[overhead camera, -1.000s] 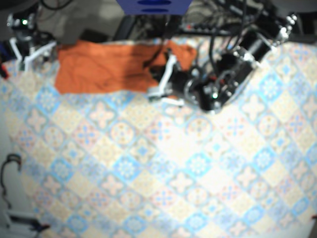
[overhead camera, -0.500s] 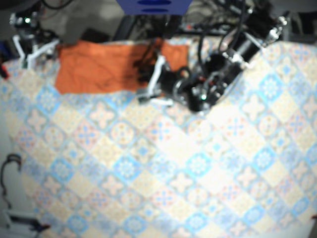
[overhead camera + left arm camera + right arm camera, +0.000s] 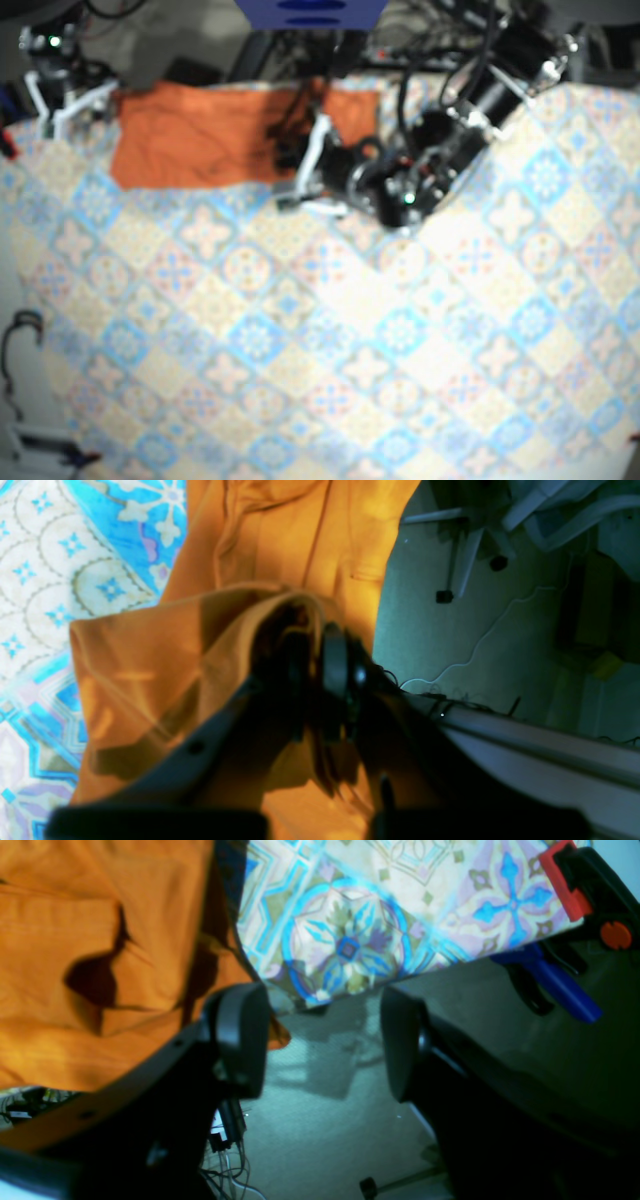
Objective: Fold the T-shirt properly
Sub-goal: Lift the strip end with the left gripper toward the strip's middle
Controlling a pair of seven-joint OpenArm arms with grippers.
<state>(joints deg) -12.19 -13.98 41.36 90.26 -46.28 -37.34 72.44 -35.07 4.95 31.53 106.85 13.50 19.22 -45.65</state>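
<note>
Pinching T-shirt [image 3: 190,140]: left claw [image 3: 312,652] was pressed together on a raised orange fold.
Right claw [image 3: 320,1040]: spread wide, holding nothing, at the table [image 3: 400,900] corner beside the T-shirt.
T-shirt: lay along the table's far edge.

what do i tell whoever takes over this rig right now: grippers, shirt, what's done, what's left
Left gripper: shut on a bunched fold of the orange T-shirt, at the shirt's end nearer that arm.
Right gripper: open and holding nothing, just off the table's corner by the shirt's other end, with floor showing between its fingers.
T-shirt: lies along the far edge of the patterned tablecloth, mostly flat but wrinkled.
Done: one end is gripped and raised.
Left: the Right gripper has no hold yet, and the fold is not laid over or smoothed.
</note>
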